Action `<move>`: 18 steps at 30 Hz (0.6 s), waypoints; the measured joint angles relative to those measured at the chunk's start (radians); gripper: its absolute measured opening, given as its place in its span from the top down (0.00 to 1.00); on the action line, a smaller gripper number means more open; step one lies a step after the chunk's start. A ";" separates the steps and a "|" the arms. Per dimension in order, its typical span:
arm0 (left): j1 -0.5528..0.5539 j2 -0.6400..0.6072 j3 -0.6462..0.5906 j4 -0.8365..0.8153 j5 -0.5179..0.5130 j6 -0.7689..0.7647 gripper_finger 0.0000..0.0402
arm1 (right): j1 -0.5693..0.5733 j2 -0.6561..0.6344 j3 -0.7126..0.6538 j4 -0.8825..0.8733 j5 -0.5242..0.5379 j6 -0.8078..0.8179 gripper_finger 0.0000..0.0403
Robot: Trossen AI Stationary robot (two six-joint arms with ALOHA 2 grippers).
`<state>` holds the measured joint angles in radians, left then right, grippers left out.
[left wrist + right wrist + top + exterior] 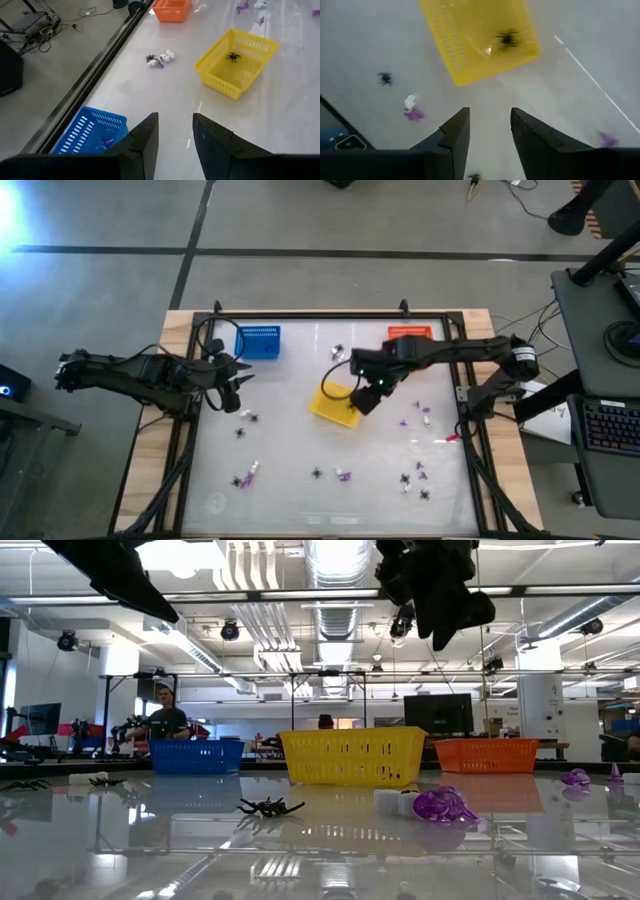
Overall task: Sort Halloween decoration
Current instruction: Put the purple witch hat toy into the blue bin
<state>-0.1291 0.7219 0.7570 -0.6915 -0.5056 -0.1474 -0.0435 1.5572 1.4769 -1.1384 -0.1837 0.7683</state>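
The Halloween decoration lies scattered on the glossy white table: black spiders (247, 417), purple bits (404, 421) and white bits (254, 469). One black spider (507, 37) lies inside the yellow basket (333, 406), and a purple bit (105, 143) inside the blue basket (90, 135). My right gripper (490, 111) hangs open and empty above the table, just beside the yellow basket's right edge, pointing steeply down. My left gripper (175, 117) waits open and empty at the table's left, near the blue basket (258, 342).
The orange basket (410, 332) stands at the far edge, right of the blue one. A small cluster of pieces (160, 59) lies between the two. In the low view a spider (270, 807) and a purple piece (443, 805) lie near the front. A black frame rims the table.
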 joint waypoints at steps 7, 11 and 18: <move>0.000 0.003 0.000 0.001 -0.001 0.000 0.74 | 0.072 0.056 0.000 0.090 0.000 0.062 0.66; 0.000 0.004 0.000 0.003 -0.001 0.004 0.74 | 0.108 0.083 0.003 0.112 0.001 0.148 0.65; 0.000 0.000 0.000 -0.010 0.200 -0.058 0.74 | 0.173 0.095 0.008 0.204 0.000 0.183 0.64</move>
<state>-0.1291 0.7222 0.7570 -0.7013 -0.3057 -0.2055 0.1299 1.6524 1.4849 -0.9340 -0.1835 0.9513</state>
